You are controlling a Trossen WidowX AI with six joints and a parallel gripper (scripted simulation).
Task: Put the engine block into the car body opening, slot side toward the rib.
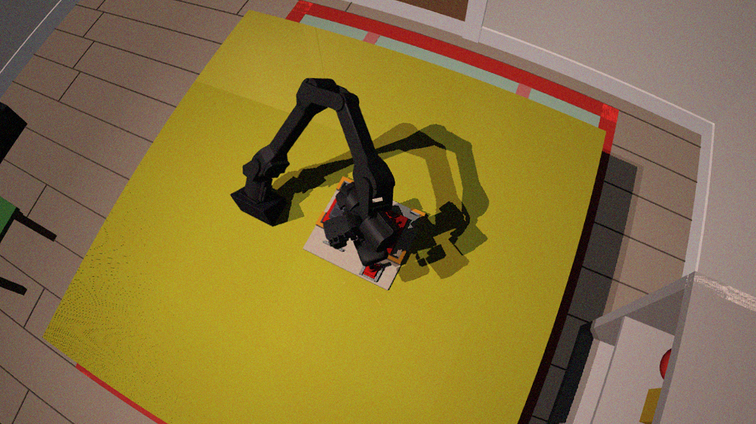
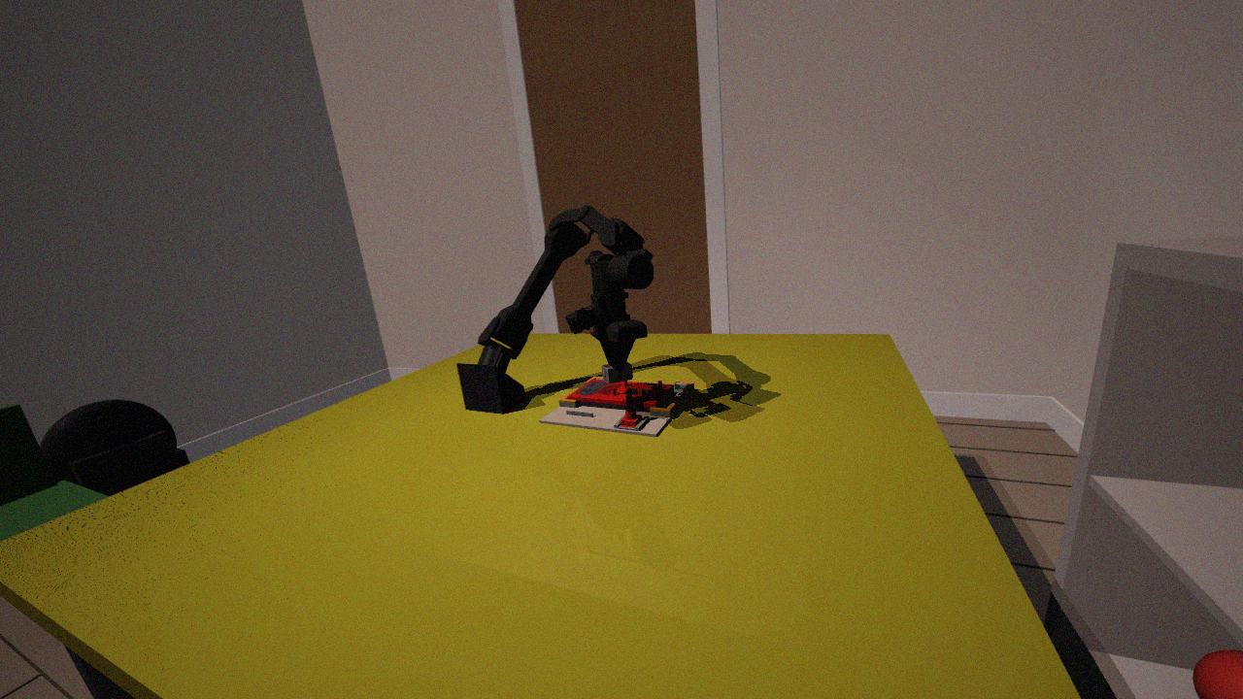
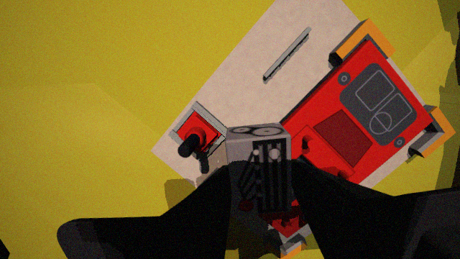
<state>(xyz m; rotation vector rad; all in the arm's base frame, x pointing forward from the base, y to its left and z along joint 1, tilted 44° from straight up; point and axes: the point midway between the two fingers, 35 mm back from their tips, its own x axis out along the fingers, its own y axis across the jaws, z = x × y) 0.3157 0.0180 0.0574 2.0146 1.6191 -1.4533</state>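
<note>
The engine block is grey, with black stripes and dark rings. The car body is red with a dark-red panel and, toward its right in the wrist view, a grey patch outlined in pale lines. The table is yellow.

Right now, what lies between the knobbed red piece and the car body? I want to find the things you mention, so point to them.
In the wrist view, the raised engine block (image 2: pixel 617 373) (image 3: pixel 259 165) cuts across part of that stretch; beside it, only pale board (image 1: pixel 326 248) (image 2: pixel 560 417) (image 3: pixel 248 97) shows.
</note>
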